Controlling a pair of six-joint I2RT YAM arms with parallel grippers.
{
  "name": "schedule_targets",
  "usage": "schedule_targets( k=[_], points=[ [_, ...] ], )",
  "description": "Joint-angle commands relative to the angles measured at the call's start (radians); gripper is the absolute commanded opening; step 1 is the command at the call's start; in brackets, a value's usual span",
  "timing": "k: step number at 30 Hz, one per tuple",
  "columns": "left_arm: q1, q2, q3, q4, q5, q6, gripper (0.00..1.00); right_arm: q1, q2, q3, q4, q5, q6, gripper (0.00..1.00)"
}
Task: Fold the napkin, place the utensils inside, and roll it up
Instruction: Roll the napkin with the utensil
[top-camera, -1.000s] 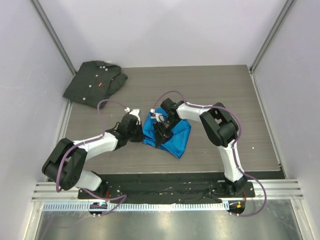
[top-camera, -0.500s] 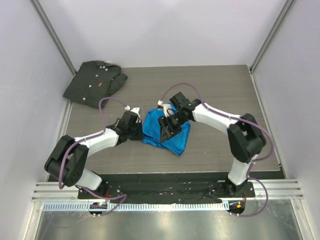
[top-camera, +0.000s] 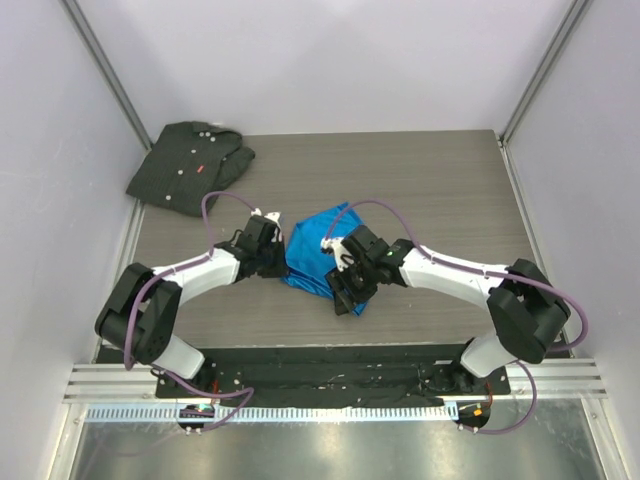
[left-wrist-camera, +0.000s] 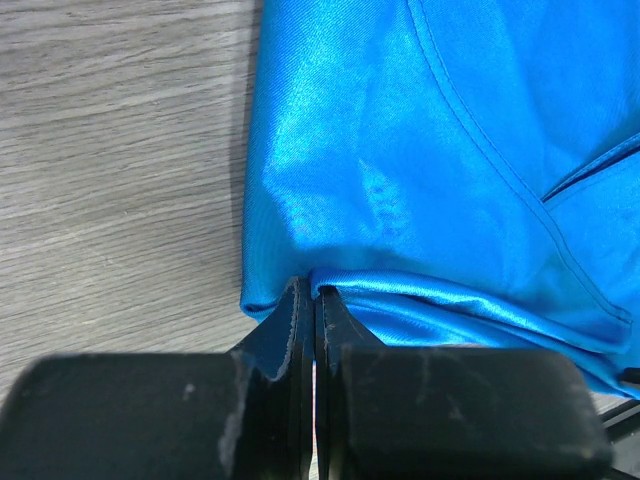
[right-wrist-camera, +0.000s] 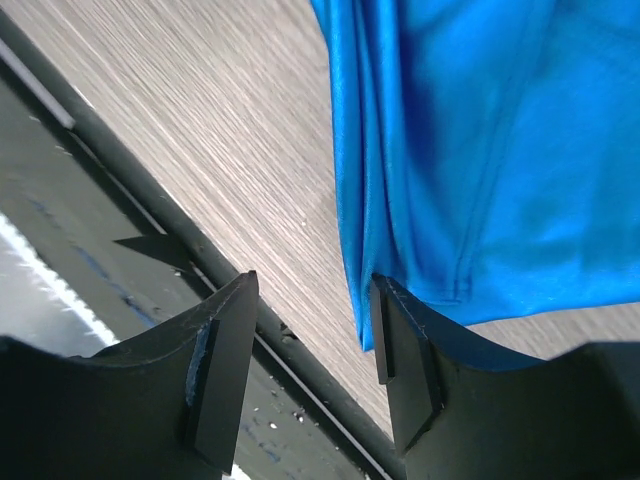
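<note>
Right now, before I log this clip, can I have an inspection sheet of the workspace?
Surface: grey wood-grain table.
Job's things: blue napkin folded and bunched at the table's centre; knife: nothing seen in any view.
Clutter: dark shirt crumpled at the far left corner.
Grippers: left gripper shut on the napkin's left edge; right gripper open at the napkin's near corner, one finger against the cloth.
Cables: a purple cable loops along each arm.
Surroundings: pale walls on three sides; metal rail at the near edge.
</note>
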Motion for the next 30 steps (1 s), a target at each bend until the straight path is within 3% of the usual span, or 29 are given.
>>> schedule_targets(
  k=[1,12,20,23,24,30],
  points=[
    [0.004,0.034,-0.004,-0.083,0.005,0.003,0.00,0.038,-0.027,-0.006,0.062,0.136,0.023,0.56],
    [0.006,0.035,0.000,-0.085,0.005,0.006,0.00,0.083,-0.059,0.030,0.050,0.231,-0.009,0.58],
    [0.007,0.030,0.001,-0.094,0.003,0.006,0.00,0.084,0.036,0.033,0.048,0.239,-0.028,0.58],
    [0.007,0.029,0.001,-0.095,0.006,0.006,0.00,0.083,0.068,0.041,0.047,0.230,-0.040,0.50],
    [0.007,0.027,0.003,-0.098,0.008,0.008,0.00,0.083,0.078,0.046,0.044,0.227,-0.040,0.40],
    [0.007,0.009,-0.002,-0.114,0.003,0.003,0.00,0.083,0.142,0.079,0.003,0.178,-0.061,0.17]
  ],
)
